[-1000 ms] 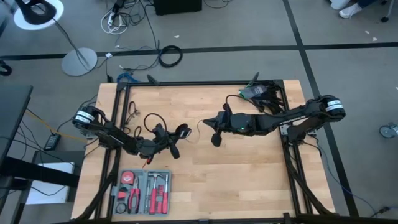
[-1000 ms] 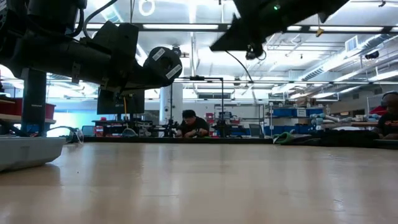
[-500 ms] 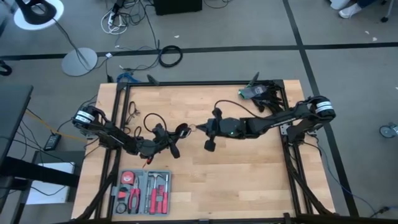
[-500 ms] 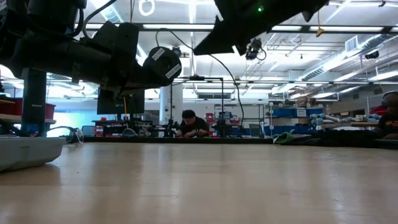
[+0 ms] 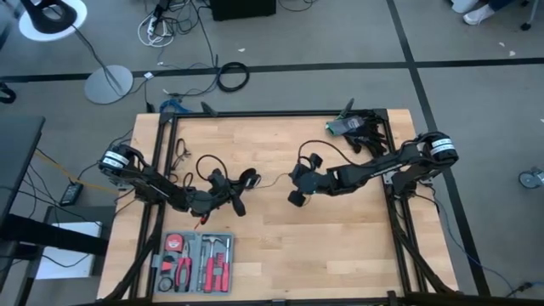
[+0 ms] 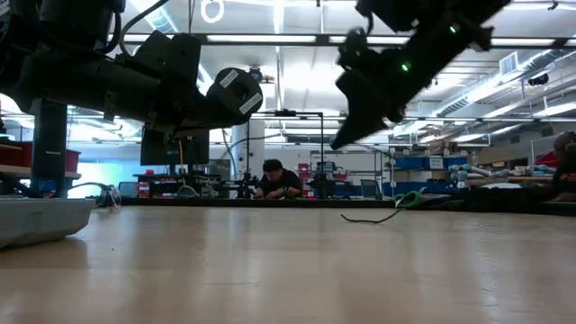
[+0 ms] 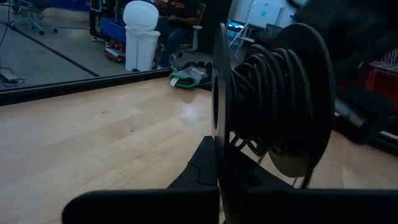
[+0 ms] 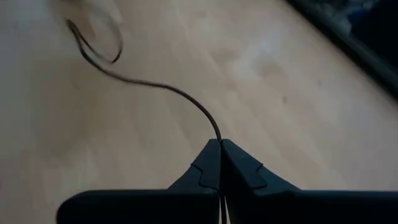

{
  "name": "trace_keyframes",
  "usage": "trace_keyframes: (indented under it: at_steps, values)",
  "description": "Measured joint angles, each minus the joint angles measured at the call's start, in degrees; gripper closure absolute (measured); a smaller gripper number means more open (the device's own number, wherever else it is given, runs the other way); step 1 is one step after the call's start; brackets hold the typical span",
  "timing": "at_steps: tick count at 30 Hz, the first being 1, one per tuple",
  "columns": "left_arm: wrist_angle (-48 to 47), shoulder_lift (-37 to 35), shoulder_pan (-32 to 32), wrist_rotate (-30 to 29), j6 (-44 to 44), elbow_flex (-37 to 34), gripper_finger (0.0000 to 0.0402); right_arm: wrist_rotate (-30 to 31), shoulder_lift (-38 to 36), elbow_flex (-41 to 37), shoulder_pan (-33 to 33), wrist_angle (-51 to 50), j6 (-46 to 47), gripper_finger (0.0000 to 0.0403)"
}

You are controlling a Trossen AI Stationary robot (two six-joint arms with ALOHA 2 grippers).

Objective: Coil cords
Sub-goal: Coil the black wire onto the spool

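Observation:
A black spool (image 7: 273,99), wound with black cord, stands clear of the table left of its middle, with my left gripper (image 5: 235,190) shut on it. A thin strand of the cord (image 5: 272,179) runs from the spool (image 5: 247,179) toward the right. My right gripper (image 5: 294,180) is shut on it. In the right wrist view the strand (image 8: 155,87) curves away from the fingertips and ends in a small loop lying on the wood. In the low view part of the cord (image 6: 369,219) rests on the table below my right gripper (image 6: 338,142). My left gripper pinches one thin flange of the spool at its rim (image 7: 219,134) between its two fingers, coming level from the table's left. The spool stands on edge, clear of the table. My right gripper pinches the single strand (image 8: 217,135) at its fingertips, slanting down from the right. The strand runs slack onto the table.
A tray of red-and-black tools (image 5: 194,259) sits at the near left, also seen as a grey tray (image 6: 36,220) in the low view. Green-and-black gloves lie at the far right corner. Black frame rails (image 5: 161,170) edge the table. A person (image 6: 279,178) sits beyond it.
My right gripper first reached left toward the spool, then drew back toward the right and sank, tipping its fingers downward. The cord, which hung in a high arc, has come down and now lies partly on the table.

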Motion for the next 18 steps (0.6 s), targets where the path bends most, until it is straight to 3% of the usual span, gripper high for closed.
trace_keyframes:
  at_steps: [9, 18]
  values:
    - [0.02, 0.0, 0.0, 0.36, -0.9, 0.0, 0.0401, 6.35, -3.98, -15.74, -1.75, 4.13, 15.33, 0.0399]
    - [-0.02, 0.0, 0.0, 0.39, -0.98, 0.0, 0.0401, 6.57, -19.16, -25.84, -8.11, 4.09, 18.55, 0.0399]
